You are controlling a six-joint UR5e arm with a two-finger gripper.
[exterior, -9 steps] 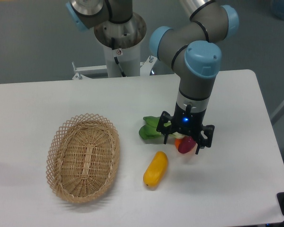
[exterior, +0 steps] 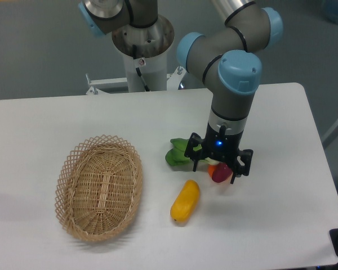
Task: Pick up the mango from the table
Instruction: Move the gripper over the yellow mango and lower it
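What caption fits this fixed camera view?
Gripper hovers over the leafy greens and red-purple item; mango lies untouched beside the basket.

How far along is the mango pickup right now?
Nothing is finished yet: the mango lies untouched on the table, right of the basket. The hand hangs open over the leafy green and dark red item, holding nothing. Left: move over the mango, descend, grasp, lift.
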